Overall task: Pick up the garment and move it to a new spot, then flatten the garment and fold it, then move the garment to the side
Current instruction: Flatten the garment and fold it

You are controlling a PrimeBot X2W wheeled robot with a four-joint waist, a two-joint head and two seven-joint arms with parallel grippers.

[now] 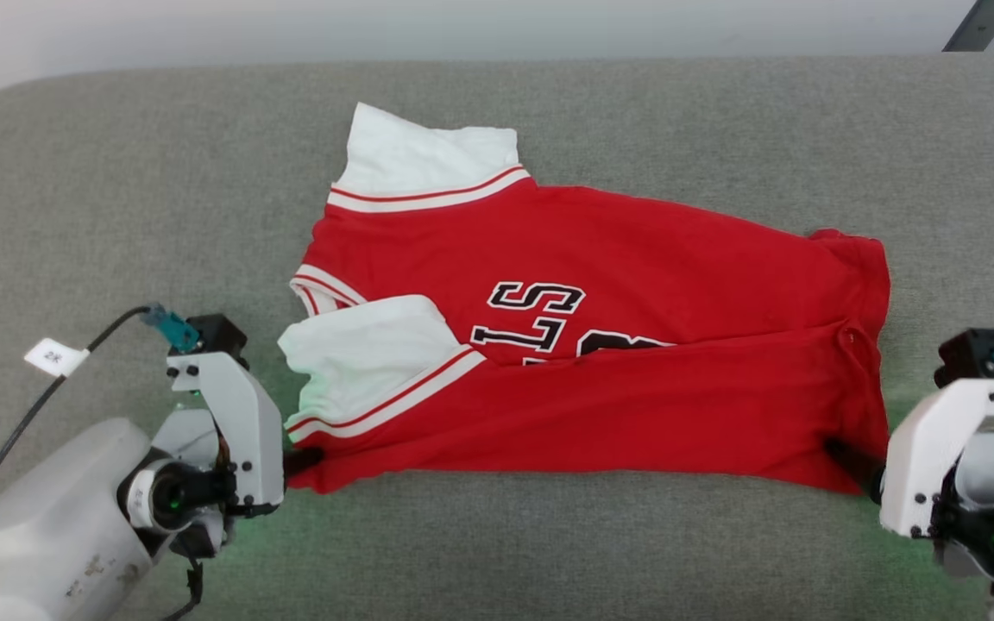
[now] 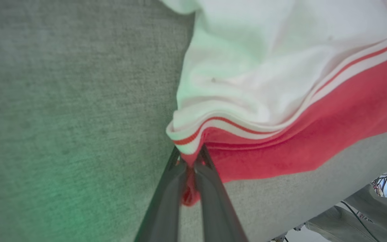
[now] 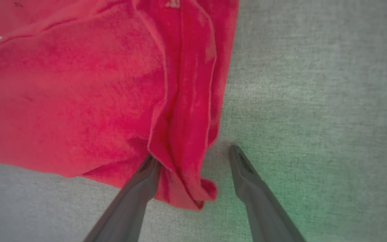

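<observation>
Since the garment [image 1: 635, 259] lies sideways on the grey counter [image 1: 117, 172], collar end to the robot's left & hem end to its right, w/ the near long edge already lapped over the chest, this looks like the fold step, prob. about halfway. Left jaws are clamped tight on the near-left corner, red cloth pinched between the fingers [image 2: 166, 201]. Right jaws stand wide, astride the near-right hem corner [image 3: 193, 191]: one finger touches the cloth, the other sits on bare counter, nothing gripped yet.

To do it well: close the right side on the doubled hem, not just the top layer, before either arm lifts. Then raise both ends together, keep the edge taut btwn them & carry it level so the flap doesn't slide off.

Looks: soft red body w/ a few long creases toward the hem. Two white short sleeves, far sleeve [image 1: 419, 155] flat, near sleeve [image 1: 368, 345] folded onto the chest. Black white-outlined letters [image 1: 536, 297], lower part hidden under the flap. Red-white striped trim [image 1: 393, 392] on the sleeve edges.
</observation>
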